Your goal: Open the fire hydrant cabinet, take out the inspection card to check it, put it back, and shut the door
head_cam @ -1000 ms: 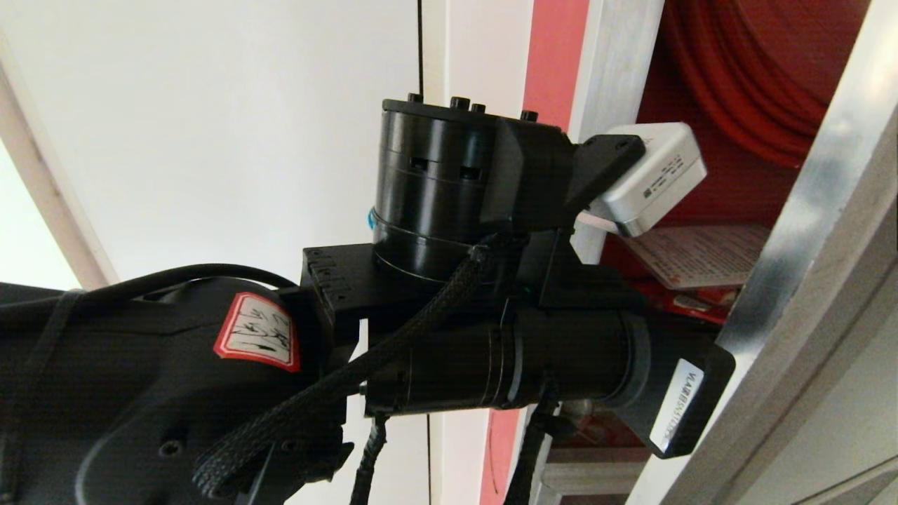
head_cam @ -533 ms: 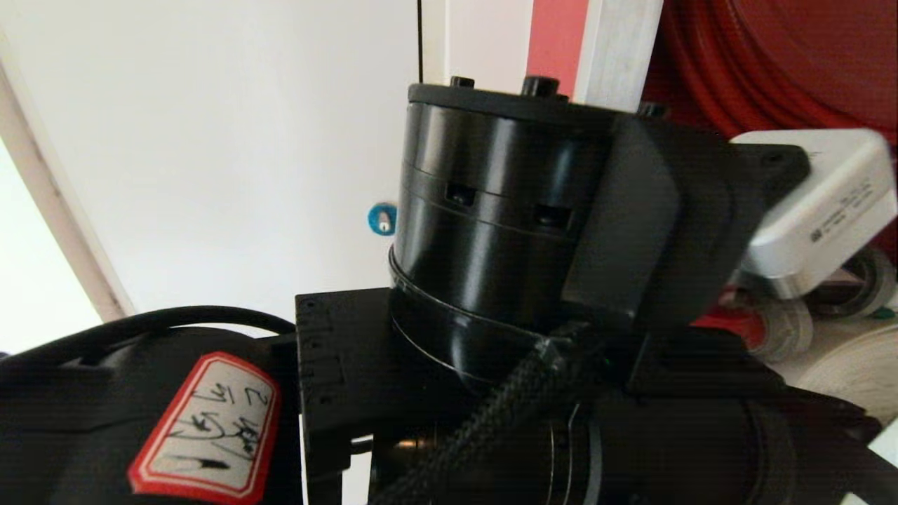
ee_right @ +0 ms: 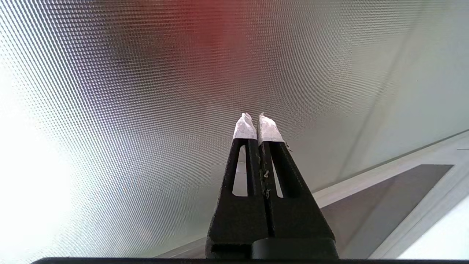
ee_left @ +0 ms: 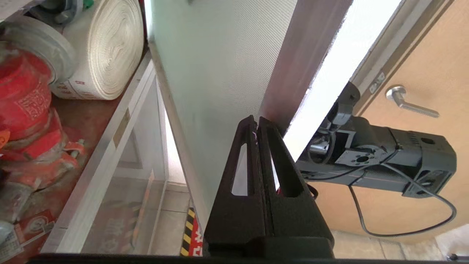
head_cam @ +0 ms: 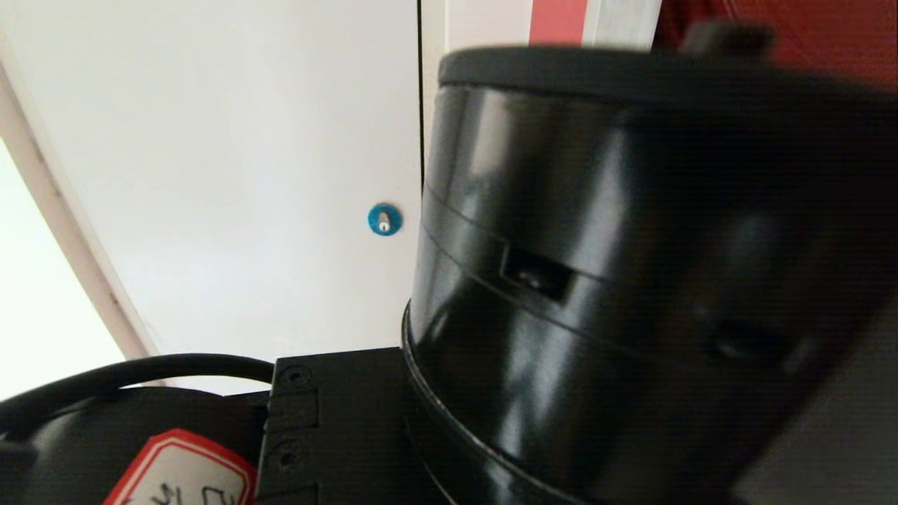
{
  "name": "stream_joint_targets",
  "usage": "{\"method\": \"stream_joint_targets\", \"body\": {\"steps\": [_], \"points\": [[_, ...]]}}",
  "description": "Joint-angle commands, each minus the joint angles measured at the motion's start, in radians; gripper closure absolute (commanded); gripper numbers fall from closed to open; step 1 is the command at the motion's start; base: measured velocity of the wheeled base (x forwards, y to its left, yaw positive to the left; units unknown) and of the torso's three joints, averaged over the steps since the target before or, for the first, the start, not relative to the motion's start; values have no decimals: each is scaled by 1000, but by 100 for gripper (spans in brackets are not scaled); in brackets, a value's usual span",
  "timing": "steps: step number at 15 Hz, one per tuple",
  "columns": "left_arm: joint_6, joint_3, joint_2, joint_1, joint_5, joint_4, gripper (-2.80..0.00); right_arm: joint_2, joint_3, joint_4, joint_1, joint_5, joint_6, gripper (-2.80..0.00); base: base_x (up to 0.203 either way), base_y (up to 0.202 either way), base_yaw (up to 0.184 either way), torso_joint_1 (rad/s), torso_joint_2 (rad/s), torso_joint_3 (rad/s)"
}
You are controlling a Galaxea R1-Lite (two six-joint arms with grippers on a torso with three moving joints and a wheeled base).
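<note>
The fire hydrant cabinet point(ee_left: 110, 146) stands open, showing a red valve point(ee_left: 25, 102) and a rolled white hose point(ee_left: 106, 47) inside. Its door point(ee_left: 220, 55), a frosted-looking glass panel in an aluminium frame, is swung out. My left gripper point(ee_left: 256, 120) is shut and empty, its tips right at the door panel near its outer frame; whether they touch it I cannot tell. In the head view the left arm's wrist point(head_cam: 631, 280) hides most of the cabinet point(head_cam: 624, 21). My right gripper point(ee_right: 257, 118) is shut, parked facing a textured glass panel point(ee_right: 146, 91). Only an edge of the inspection card is in view.
A plain white door with a small blue round lock point(head_cam: 384, 219) is left of the cabinet. A wooden door with a metal handle point(ee_left: 410, 101) lies beyond the open panel, with my parked right arm point(ee_left: 384, 161) before it. A yellow-black striped strip point(ee_left: 188, 231) marks the floor.
My left arm has swung towards the head camera and to the right, and now fills that view. Most of the cabinet's red interior and the papers inside it have gone out of sight there.
</note>
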Motion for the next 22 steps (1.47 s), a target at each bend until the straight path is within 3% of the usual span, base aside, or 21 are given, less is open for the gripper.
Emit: {"method": "stream_joint_targets", "body": {"steps": [1,5,8,10,13,17,22], "points": [[1,1,2,-12,-4,-2,0,0,0,0,0,1,0,0,0,0,0,0,0,0],[1,16,-2,-9,1,-2,0,0,0,0,0,1,0,0,0,0,0,0,0,0],[1,44,-10,74,0,-2,0,0,0,0,0,1,0,0,0,0,0,0,0,0],[1,48,-9,166,-3,-2,0,0,0,0,0,1,0,0,0,0,0,0,0,0],[4,84,-33,362,-8,-1,0,0,0,0,0,1,0,0,0,0,0,0,0,0],[20,292,-162,542,-10,-2,0,0,0,0,0,1,0,0,0,0,0,0,0,0],[59,507,-403,878,-10,-2,0,0,0,0,0,1,0,0,0,0,0,0,0,0]]}}
